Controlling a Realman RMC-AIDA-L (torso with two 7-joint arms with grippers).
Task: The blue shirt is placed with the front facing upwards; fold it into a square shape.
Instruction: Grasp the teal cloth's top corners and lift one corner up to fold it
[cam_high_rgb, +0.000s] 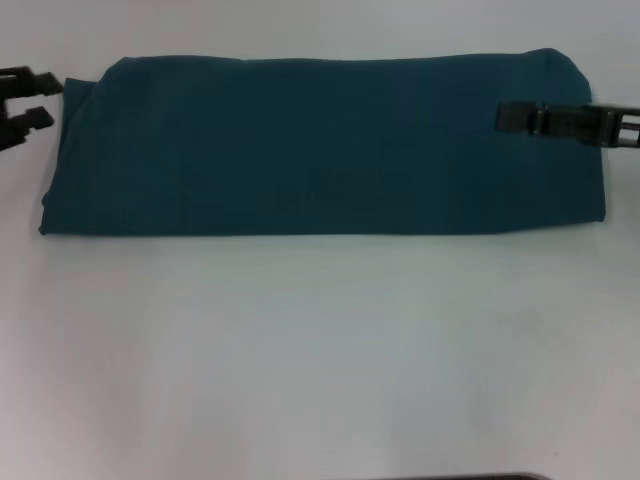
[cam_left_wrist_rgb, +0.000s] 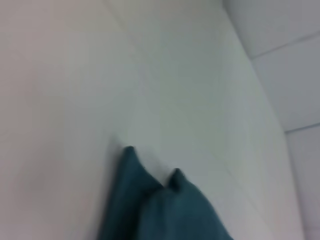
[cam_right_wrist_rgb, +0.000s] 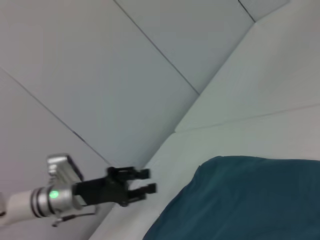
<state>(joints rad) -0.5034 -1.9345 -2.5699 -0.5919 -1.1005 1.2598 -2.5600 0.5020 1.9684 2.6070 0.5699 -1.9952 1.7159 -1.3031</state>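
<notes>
The blue shirt (cam_high_rgb: 320, 150) lies folded into a long flat band across the far half of the white table (cam_high_rgb: 320, 350). No lettering or collar shows. My left gripper (cam_high_rgb: 30, 98) hovers just off the band's left end, open, with nothing between its fingers. It also shows in the right wrist view as the left gripper (cam_right_wrist_rgb: 146, 181), beside the shirt (cam_right_wrist_rgb: 240, 200). My right gripper (cam_high_rgb: 500, 117) reaches in over the band's right end, fingers together, and the cloth under it lies flat. A corner of the shirt (cam_left_wrist_rgb: 160, 205) shows in the left wrist view.
Bare white tabletop stretches from the shirt's near edge to the front of the table. A dark strip (cam_high_rgb: 460, 477) shows at the front edge. Pale wall panels (cam_right_wrist_rgb: 125, 60) rise behind the table.
</notes>
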